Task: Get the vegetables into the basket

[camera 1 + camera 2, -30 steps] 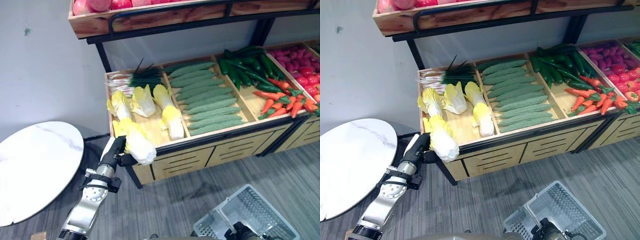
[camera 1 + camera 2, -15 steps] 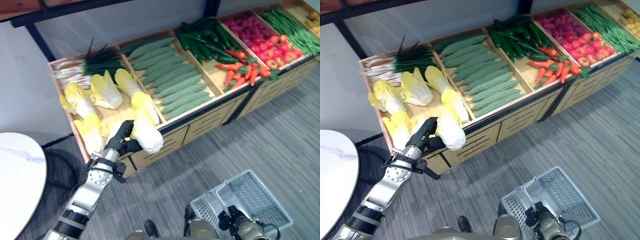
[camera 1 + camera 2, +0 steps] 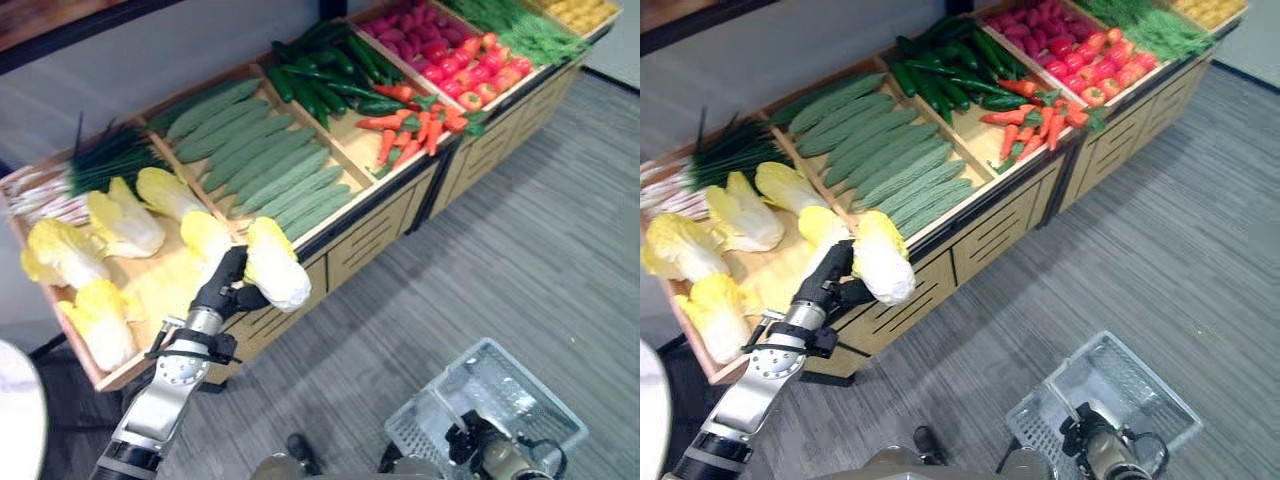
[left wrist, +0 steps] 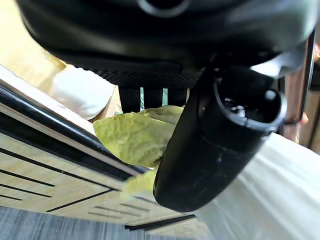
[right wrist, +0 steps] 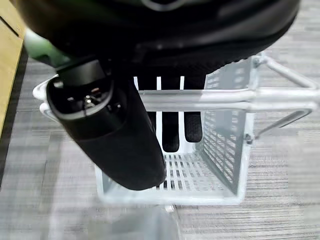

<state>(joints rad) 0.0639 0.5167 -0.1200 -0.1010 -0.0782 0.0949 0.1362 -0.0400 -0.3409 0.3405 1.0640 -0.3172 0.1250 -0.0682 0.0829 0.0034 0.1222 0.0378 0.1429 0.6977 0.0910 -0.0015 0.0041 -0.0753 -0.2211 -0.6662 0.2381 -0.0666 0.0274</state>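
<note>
My left hand [image 3: 222, 290] is shut on a pale yellow-white napa cabbage [image 3: 275, 265], held just over the front rim of the wooden stall. In the left wrist view its thumb [image 4: 215, 145] presses against the cabbage's white side [image 4: 272, 185]. A grey wire basket [image 3: 530, 400] hangs low at the right over the floor. My right hand [image 3: 478, 448] grips it from above. In the right wrist view its fingers [image 5: 170, 125] curl round the basket handle [image 5: 220, 98], and the mesh bottom below holds nothing.
The wooden stall [image 3: 370, 215] holds more cabbages [image 3: 120, 225], spring onions [image 3: 90, 165], ridged green cucumbers [image 3: 265, 165], dark cucumbers [image 3: 320, 75], carrots [image 3: 410, 130] and red vegetables [image 3: 455, 65]. Grey floor [image 3: 520, 260] lies between the stall and the basket.
The whole view has swung right, so the white table has slid almost out of sight. My left hand still holds the cabbage, and my right hand still holds the basket.
</note>
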